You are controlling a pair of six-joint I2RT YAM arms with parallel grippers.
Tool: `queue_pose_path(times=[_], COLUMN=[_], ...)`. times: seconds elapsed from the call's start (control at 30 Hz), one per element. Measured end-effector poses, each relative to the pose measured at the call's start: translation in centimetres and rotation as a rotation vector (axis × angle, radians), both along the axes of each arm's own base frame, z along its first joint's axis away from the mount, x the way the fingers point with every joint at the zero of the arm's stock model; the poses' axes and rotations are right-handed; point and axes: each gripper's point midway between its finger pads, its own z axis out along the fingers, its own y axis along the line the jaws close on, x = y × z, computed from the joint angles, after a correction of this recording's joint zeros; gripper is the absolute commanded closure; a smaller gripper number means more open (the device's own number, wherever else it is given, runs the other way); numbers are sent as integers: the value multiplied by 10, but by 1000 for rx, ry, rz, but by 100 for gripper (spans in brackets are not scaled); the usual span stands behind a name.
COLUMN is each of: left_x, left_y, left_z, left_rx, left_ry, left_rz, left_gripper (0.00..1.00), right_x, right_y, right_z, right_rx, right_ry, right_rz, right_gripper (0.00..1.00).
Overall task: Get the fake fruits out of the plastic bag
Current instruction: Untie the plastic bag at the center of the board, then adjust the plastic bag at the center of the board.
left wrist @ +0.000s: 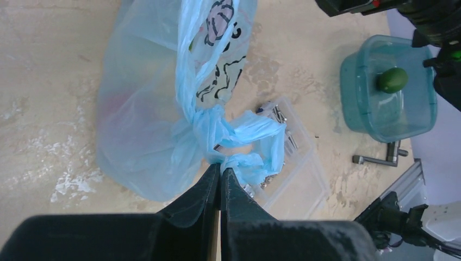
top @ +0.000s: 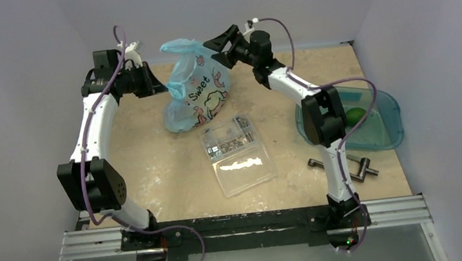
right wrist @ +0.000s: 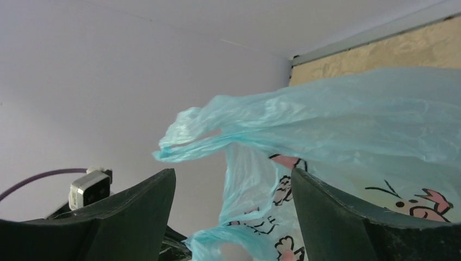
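Note:
The light-blue plastic bag (top: 197, 94) with "Sweet" printed on it stands at the back middle of the table, pulled up on its left side. My left gripper (top: 162, 88) is shut on one twisted handle of the bag (left wrist: 220, 163). My right gripper (top: 212, 49) hangs open just right of the bag's top. Its jaws (right wrist: 234, 179) stand wide apart, and the other handle (right wrist: 217, 128) floats loose in front of them, untouched. One green fake fruit (top: 356, 116) lies in the teal tray (top: 387, 104). A faint reddish shape (left wrist: 111, 103) shows through the bag wall.
A clear plastic box (top: 244, 161) holding small metal parts lies in front of the bag. A dark metal tool (top: 355, 166) lies near the right arm's base. The teal tray (left wrist: 348, 92) sits at the right edge, and walls close in the back and sides.

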Motion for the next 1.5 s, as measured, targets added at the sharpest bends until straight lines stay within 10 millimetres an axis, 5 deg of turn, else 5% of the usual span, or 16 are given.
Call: queue_pose_path(times=[0.2, 0.3, 0.43, 0.57, 0.8, 0.93, 1.13, 1.23, 1.33, 1.5], left_x=[-3, -4, -5, -5, -5, -6, -7, -7, -7, -9], left_y=[-8, -10, -11, -11, -11, -11, -12, -12, -13, -12], left_z=[6, 10, 12, 11, 11, 11, 13, 13, 14, 17], left_rx=[-44, -54, -58, -55, -55, -56, -52, -52, -52, -42], left_ry=[-6, -16, -21, -20, -19, -22, -33, -37, -40, -58], left_rz=[-35, -46, -53, -53, -54, -59, -70, -77, -83, -88], left_gripper=[100, 100, 100, 100, 100, 91, 97, 96, 80, 67], right_x=[-33, -45, -57, -60, -41, -33, -39, -42, -43, -44], right_y=[-14, -1, 30, 55, 65, 73, 83, 85, 86, 89], right_z=[58, 65, 32, -25, -97, -102, -90, -84, -77, -76], right_rx=[-114, -128, -161, -216, -298, -307, -331, -345, -345, -359], right_ry=[-141, -163, -107, -20, 81, 71, 8, -20, -39, -64], right_rz=[-76, -93, -87, -70, -91, -90, -70, -70, -76, -70], right_gripper=[20, 22, 25, 29, 45, 57, 41, 41, 52, 100])
